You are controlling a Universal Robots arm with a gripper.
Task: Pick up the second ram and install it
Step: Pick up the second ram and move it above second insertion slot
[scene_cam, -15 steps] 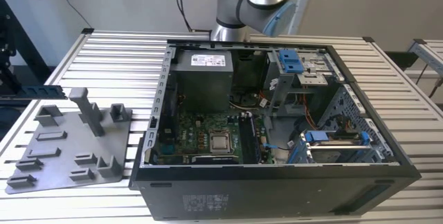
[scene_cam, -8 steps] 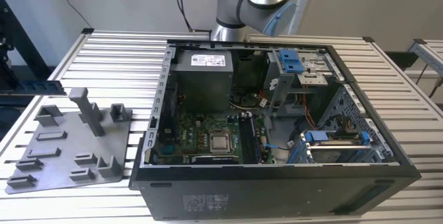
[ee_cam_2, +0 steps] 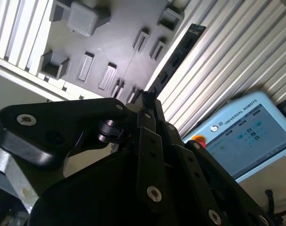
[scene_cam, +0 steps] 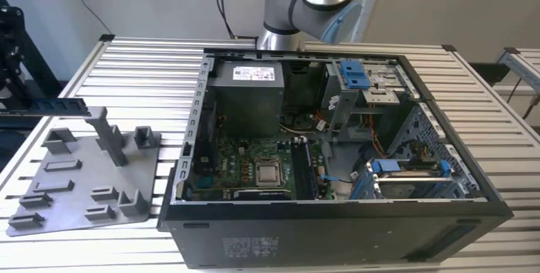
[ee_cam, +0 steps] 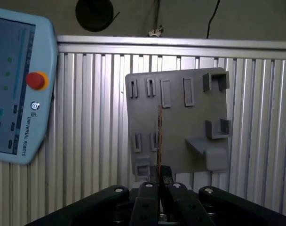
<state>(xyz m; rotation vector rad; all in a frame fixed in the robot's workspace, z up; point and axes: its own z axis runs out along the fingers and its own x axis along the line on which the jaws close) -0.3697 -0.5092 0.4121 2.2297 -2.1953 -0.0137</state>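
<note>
While my claw (ee_cam_2: pixel 146 101) is clenched on the memory stick (ee_cam_2: pixel 178 54), I hold it near the middle, so it reaches out free on both sides of my fingers. In the first wrist view the stick is only a thin line, because I look at it from its edge. My fingers press on its two flat faces, and I judge this grip leaves the long edges free to meet a slot.

Under the stick lies the grey holder plate (ee_cam: pixel 180 127). The stick seems to hang above it and I see no contact between them, though I cannot be fully sure. The plate has small pockets and upright posts, I think to keep parts standing so that a claw can take them from above.

The plate rests on the ribbed metal table (ee_cam: pixel 91 117), and the control tablet (ee_cam: pixel 11 94) with its red button lies on the same table beside it.

Farther away, towards the exterior view's right, the computer case (scene_cam: pixel 337 235) lies open with its green board (scene_cam: pixel 253 159) facing up, well apart from the stick.
</note>
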